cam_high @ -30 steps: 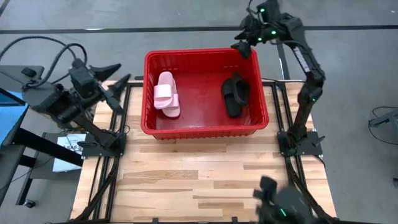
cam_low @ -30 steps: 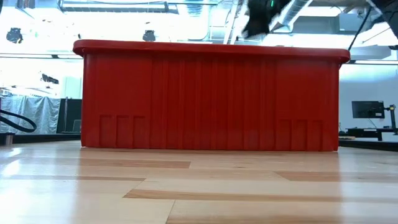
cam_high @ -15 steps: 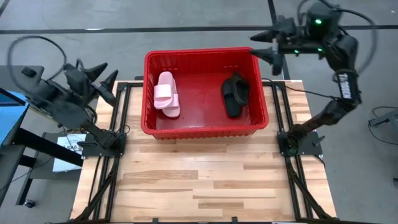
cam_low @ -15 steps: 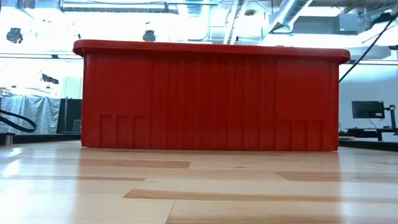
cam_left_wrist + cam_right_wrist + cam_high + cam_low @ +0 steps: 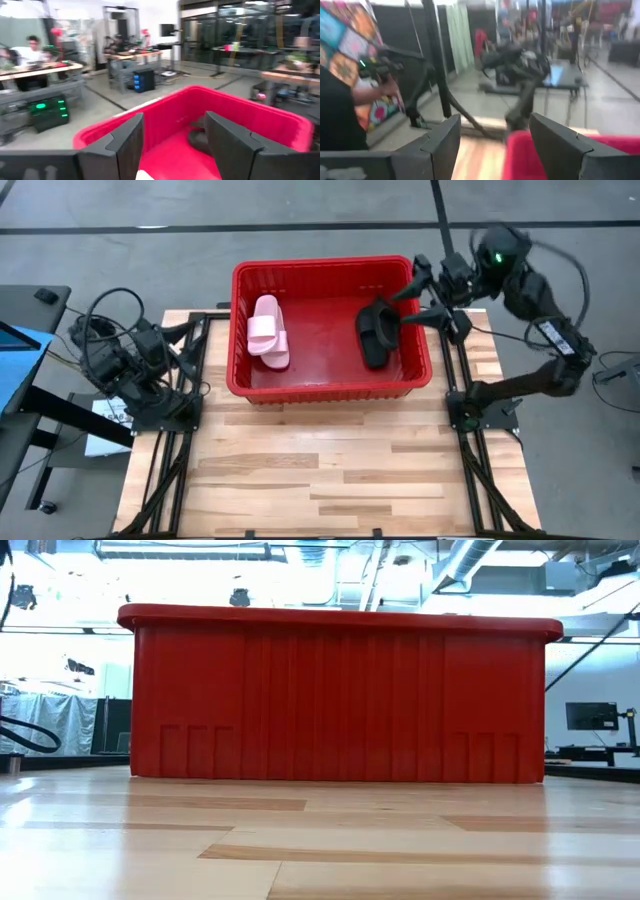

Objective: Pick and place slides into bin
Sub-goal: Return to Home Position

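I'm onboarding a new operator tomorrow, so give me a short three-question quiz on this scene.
1. True or false: a slide lies on the wooden table, outside the red bin.
2. Seen from above, the black slide lies in the bin's half nearer which arm? A: left. B: right.
3. Fill in: the left hand and the right hand are both ____ and empty.
Key: 1 false; 2 B; 3 open.
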Action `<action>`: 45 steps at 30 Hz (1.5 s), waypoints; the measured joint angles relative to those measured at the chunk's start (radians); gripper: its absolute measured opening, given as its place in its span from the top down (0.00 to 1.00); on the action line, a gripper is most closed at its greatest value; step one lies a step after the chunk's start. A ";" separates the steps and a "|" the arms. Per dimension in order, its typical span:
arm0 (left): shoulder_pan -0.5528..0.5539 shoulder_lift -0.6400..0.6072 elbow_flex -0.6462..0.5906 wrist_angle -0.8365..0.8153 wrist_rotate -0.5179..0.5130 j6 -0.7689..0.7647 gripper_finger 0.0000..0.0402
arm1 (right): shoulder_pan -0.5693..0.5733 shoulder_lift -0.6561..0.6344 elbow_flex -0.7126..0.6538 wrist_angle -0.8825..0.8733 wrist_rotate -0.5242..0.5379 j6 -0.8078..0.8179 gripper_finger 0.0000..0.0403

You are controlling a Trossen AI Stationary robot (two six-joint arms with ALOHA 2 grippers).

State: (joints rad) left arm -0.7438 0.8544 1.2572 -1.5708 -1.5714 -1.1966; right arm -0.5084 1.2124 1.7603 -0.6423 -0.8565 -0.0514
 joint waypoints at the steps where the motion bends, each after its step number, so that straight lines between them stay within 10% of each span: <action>1: -0.028 -0.015 -0.011 -0.001 0.001 0.003 0.50 | 0.017 -0.044 -0.082 0.102 0.008 0.050 0.44; 11: -0.525 -0.125 -0.015 -0.001 0.000 0.138 0.51 | 0.178 -0.453 -0.796 0.837 0.327 0.401 0.44; 26: -1.409 -0.249 0.407 0.064 -0.003 0.639 0.75 | 0.115 -0.366 -0.788 0.860 0.077 0.578 0.44; 35: -1.419 -0.193 0.380 0.324 0.249 0.736 0.81 | 0.107 -0.323 -0.788 0.870 0.045 0.541 0.44; 45: -1.417 -0.132 0.166 0.371 0.160 0.583 0.81 | 0.108 -0.370 -0.787 0.869 0.078 0.576 0.44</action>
State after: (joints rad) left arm -2.1613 0.7226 1.4236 -1.2002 -1.4114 -0.6140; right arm -0.4004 0.8421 0.9730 0.2271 -0.7786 0.5248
